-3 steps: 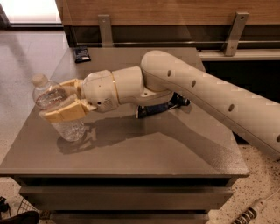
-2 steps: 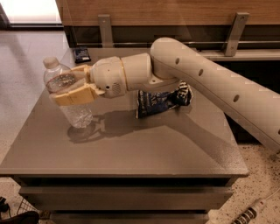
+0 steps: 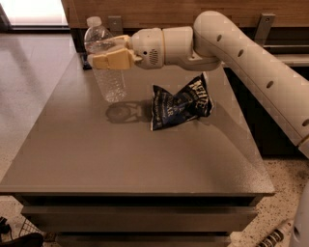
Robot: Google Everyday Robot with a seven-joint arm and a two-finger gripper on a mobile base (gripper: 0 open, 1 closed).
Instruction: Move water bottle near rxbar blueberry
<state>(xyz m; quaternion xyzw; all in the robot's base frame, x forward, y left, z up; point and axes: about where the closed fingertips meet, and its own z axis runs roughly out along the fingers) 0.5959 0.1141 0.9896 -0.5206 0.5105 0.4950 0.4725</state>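
My gripper (image 3: 104,54) has its jaws pinching the water bottle (image 3: 110,84) over the worktop's (image 3: 130,159) far-left side, lifted clear I think. The dark blue chip bag (image 3: 181,103) lies to its right.

Grey table (image 3: 120,154) centre; wood-panel wall (image 3: 159,12) top; pale floor (image 3: 24,96) left, glare upper left. Gripper (image 3: 105,51) upper left, clamped on water bottle (image 3: 111,84).

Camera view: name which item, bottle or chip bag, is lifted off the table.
The water bottle, clamped in the jaws of the gripper over the table's far left, shadow apart beneath it. The dark blue chip bag lies on the surface.
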